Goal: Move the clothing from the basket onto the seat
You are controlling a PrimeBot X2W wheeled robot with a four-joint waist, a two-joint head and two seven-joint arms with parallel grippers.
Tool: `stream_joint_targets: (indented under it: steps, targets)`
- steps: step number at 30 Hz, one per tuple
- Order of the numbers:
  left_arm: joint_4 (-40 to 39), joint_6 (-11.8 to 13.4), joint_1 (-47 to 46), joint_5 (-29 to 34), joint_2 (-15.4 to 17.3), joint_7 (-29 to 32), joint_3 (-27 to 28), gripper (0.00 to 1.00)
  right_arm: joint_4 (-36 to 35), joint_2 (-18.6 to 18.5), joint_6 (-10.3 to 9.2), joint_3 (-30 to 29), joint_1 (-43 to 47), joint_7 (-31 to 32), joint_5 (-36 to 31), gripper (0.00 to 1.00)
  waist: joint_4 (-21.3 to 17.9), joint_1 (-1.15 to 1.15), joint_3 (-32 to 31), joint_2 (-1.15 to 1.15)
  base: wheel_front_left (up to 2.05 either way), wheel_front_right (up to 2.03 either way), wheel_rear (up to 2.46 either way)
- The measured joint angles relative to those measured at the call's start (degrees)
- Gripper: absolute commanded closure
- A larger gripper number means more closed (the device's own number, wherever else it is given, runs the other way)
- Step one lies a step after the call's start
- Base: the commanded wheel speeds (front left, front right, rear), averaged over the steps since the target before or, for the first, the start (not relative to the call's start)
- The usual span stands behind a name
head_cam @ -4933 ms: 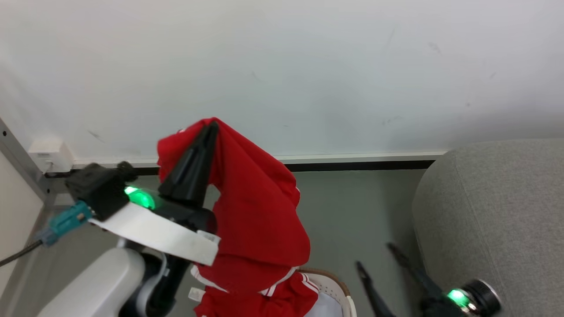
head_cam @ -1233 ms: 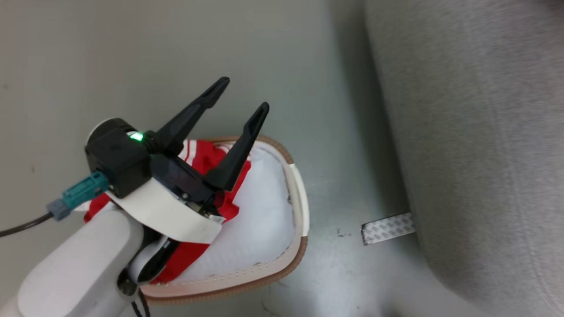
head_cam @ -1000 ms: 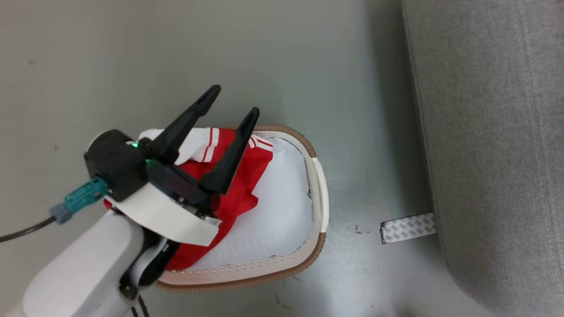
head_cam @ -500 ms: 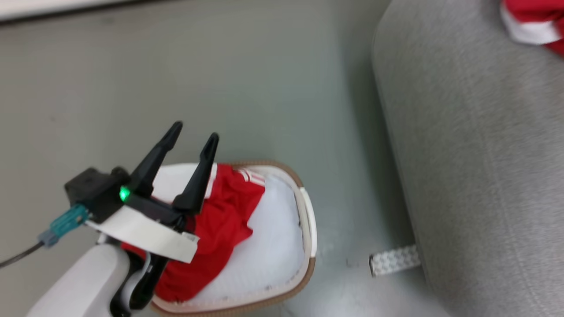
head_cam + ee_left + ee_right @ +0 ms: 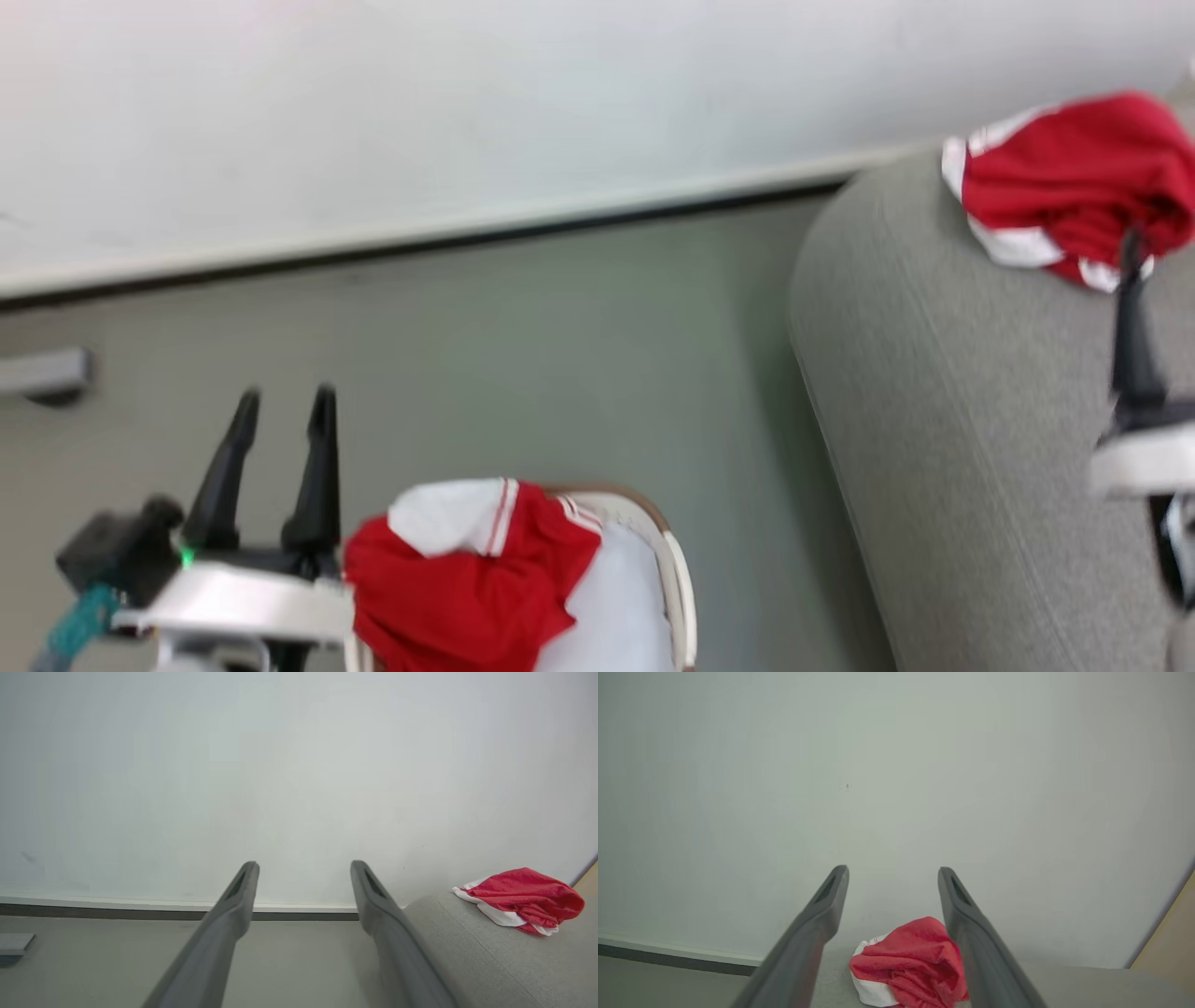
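Note:
A bright red garment (image 5: pixel 467 597) with a white sleeve panel lies bunched in the cream basket (image 5: pixel 679 579), over its left side. My left gripper (image 5: pixel 285 403) stands open and empty just left of it, fingers pointing up toward the wall; its wrist view shows the open left gripper (image 5: pixel 303 865) too. A second red-and-white garment (image 5: pixel 1064 182) lies crumpled on the far end of the grey seat (image 5: pixel 934 420). My right gripper (image 5: pixel 1131 280) rises at the right edge, just in front of that garment. The right wrist view shows the open right gripper (image 5: pixel 892 872) above the second garment (image 5: pixel 910 961).
A pale bluish-white cloth (image 5: pixel 611 625) fills the basket's right part. Grey floor (image 5: pixel 560 355) runs between the basket and the seat, up to a white wall (image 5: pixel 467 112) with a dark baseboard. A small grey block (image 5: pixel 42 373) sits at the left by the wall.
The head camera has tilted up, bringing the wall and the seat's garment into view. My left gripper, shut on the red garment 4.9 s ago, then open over the basket, now stands beside it.

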Motion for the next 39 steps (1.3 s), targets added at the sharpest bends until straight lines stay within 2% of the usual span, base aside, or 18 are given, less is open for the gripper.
stream_joint_targets:
  steps: [6,10,13,18,23,26,39]
  targets:
    - [0.7,-1.4,7.6,5.8,-4.0,0.0,5.7,0.0,-3.1,2.5,0.0,3.7,11.0,0.0,3.8,0.0,2.4,0.0,-6.3,0.0,0.0,0.0,0.0]
    - [0.9,-4.2,10.9,9.0,-6.2,0.0,8.4,0.0,-3.6,3.5,0.0,6.6,16.2,0.0,4.6,0.0,3.9,0.0,-9.1,0.01,0.0,0.0,0.0]
    - [2.0,-7.3,13.0,10.5,-7.5,0.0,9.5,0.0,-3.9,4.0,0.0,7.5,19.3,0.0,4.4,0.0,4.8,0.0,-10.6,0.0,0.0,0.0,0.0]
    - [3.6,-9.9,13.5,12.7,-9.7,0.0,10.6,0.0,-4.0,5.3,0.0,7.8,23.3,0.0,3.8,0.0,5.6,0.01,-11.8,0.01,0.0,0.0,0.0]
    - [5.3,-10.9,13.9,13.9,-11.3,0.0,11.0,0.0,-3.4,5.7,0.0,7.3,26.4,0.0,4.1,0.0,5.8,0.01,-12.5,0.01,0.0,0.0,0.0]
    - [6.6,-11.2,14.0,14.4,-11.7,0.0,11.0,0.0,-2.8,5.8,0.0,7.5,28.1,0.0,6.5,0.0,5.7,0.01,-13.0,0.01,0.0,0.0,0.0]
    - [8.7,-11.5,13.7,14.3,-11.6,0.0,9.8,0.0,-1.5,5.8,0.0,8.8,29.0,0.0,7.4,0.0,4.9,0.02,-13.4,0.0,0.0,0.0,0.0]
